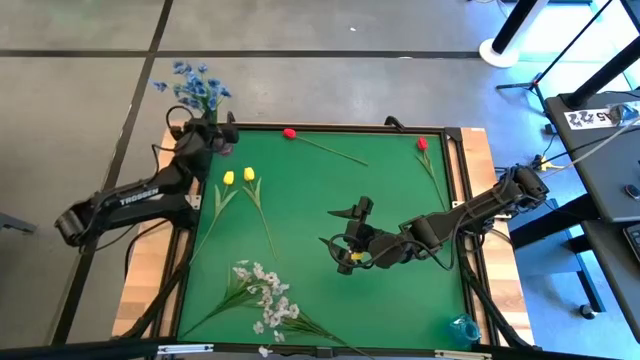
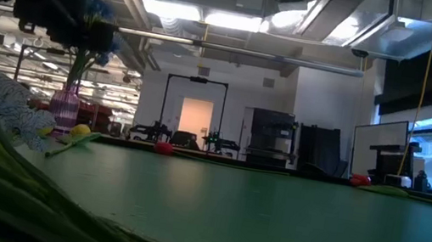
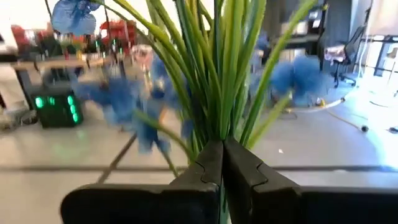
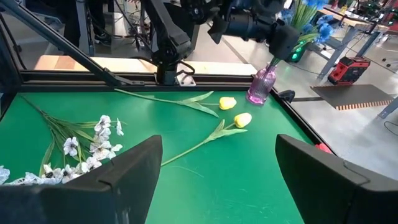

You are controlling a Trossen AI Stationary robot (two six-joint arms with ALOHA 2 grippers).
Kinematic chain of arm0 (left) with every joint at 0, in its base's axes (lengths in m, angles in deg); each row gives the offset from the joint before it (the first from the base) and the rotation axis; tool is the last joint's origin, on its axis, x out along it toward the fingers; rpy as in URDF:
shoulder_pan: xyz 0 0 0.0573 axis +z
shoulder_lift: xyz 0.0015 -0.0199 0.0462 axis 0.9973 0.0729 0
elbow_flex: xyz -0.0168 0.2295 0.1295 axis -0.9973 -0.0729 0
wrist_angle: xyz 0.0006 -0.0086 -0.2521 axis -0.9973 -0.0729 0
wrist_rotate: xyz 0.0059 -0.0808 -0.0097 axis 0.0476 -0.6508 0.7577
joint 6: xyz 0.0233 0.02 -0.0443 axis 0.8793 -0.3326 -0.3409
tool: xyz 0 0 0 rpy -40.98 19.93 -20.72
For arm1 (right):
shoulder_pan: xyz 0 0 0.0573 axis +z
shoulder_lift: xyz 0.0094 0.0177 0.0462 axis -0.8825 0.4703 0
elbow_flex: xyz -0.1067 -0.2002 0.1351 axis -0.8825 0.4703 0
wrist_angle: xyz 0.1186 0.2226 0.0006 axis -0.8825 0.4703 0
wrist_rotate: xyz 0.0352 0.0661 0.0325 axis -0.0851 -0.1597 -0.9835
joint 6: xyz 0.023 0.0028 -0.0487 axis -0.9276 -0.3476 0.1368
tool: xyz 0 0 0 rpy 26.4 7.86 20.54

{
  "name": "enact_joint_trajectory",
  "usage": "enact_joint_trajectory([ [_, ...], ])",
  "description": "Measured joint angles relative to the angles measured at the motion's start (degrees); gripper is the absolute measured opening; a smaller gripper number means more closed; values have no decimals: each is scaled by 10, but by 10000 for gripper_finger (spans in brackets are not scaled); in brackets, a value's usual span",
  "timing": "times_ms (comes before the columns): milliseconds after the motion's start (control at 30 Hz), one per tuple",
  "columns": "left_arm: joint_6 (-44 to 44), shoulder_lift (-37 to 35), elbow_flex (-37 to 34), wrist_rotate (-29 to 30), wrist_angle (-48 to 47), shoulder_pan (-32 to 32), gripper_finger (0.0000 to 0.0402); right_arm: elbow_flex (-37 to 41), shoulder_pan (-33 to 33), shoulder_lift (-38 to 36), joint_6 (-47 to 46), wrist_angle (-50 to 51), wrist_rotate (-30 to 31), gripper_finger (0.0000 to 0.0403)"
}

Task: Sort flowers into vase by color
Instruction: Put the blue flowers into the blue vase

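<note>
My left gripper [image 1: 218,133] is at the table's far left corner, shut on a bunch of blue sprigs [image 1: 193,88] whose blossoms spread beyond the table edge. Below it stands a pink vase [image 4: 262,85], and the green stalks run down into its neck. My right gripper [image 1: 349,236] is open and empty above the middle of the green mat. Two yellow tulips [image 1: 239,177], two red tulips [image 1: 289,132] [image 1: 422,143] and white sprays [image 1: 265,295] lie flat on the mat. My left gripper pinches several green stalks [image 3: 219,127] of the blue sprigs between its two shut fingers [image 3: 205,163], below the blossoms. The fingers lie across the stalks. The stalks stand roughly upright, blossoms above the fingers, lower ends reaching down to the pink vase [image 2: 65,107].
The green mat [image 1: 330,190] has free room around my right gripper. A wooden border frames the mat. A small bluish clear object [image 1: 463,327] sits at the near right corner. Desks and stands are off to the right of the table.
</note>
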Motion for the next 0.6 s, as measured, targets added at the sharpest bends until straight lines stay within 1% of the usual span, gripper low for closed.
enact_joint_trajectory([
  [300, -103, 10, 0, -9, -112, 3, 0, 0, 0, 0, 0, -4, 0, 312],
  [433, -115, 10, 0, -52, -133, 3, 10, 0, 0, 0, 0, -4, 0, 312],
  [533, -115, 10, 1, -90, -148, 3, 33, 0, 0, 0, -5, -4, 6, 312],
  [600, -115, 10, 11, -109, -188, 3, 53, 0, 0, 0, -12, -2, 6, 312],
])
